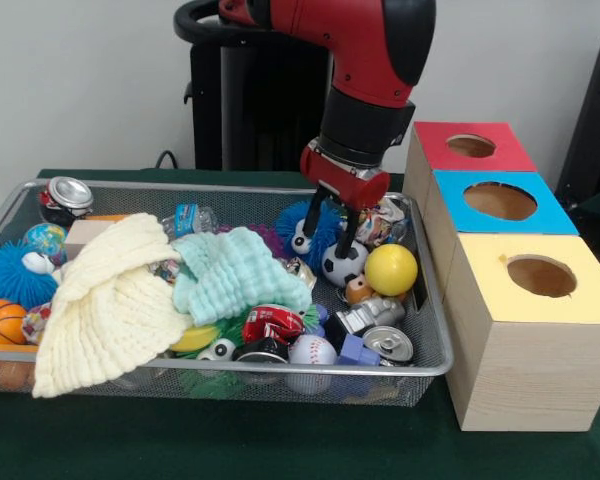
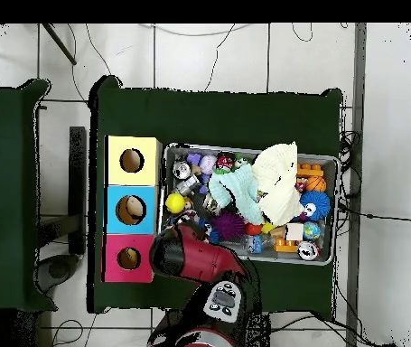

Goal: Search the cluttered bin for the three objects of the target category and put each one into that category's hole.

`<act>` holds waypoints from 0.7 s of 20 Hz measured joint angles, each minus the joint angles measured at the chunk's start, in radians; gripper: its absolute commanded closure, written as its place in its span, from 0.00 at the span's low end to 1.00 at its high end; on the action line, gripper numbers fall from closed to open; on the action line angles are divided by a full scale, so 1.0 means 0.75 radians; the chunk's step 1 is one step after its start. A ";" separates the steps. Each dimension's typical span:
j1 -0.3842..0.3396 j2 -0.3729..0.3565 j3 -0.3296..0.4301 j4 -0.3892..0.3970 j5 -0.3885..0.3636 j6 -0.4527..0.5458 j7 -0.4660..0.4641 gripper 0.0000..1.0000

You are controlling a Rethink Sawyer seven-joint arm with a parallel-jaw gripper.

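One gripper over cluttered bin

Your gripper (image 1: pixel 338 222) hangs with fingers spread wide, one over the soccer ball (image 1: pixel 343 264), the other over a blue fuzzy toy. Your bin (image 1: pixel 432 366) sits at the three wooden boxes' (image 1: pixel 525 330) nine o'clock, touching them; a yellow ball (image 1: pixel 391 269) lies at the soccer ball's three o'clock.

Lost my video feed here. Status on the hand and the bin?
Hand open, over the soccer ball and a blue fuzzy toy in the bin. Nothing held. Yellow ball close beside; cloths cover the middle.

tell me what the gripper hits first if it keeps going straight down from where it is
Most likely the soccer ball: the gripper points down with open fingers, one right above it, in the bin. Depth is unclear, so the blue fuzzy toy beside it is possible.
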 measured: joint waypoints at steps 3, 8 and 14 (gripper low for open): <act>-0.004 0.012 0.001 -0.011 0.000 -0.014 0.000 0.00; -0.052 0.092 0.031 -0.049 0.000 -0.163 0.000 0.00; -0.095 0.189 0.081 -0.071 -0.003 -0.317 0.000 0.00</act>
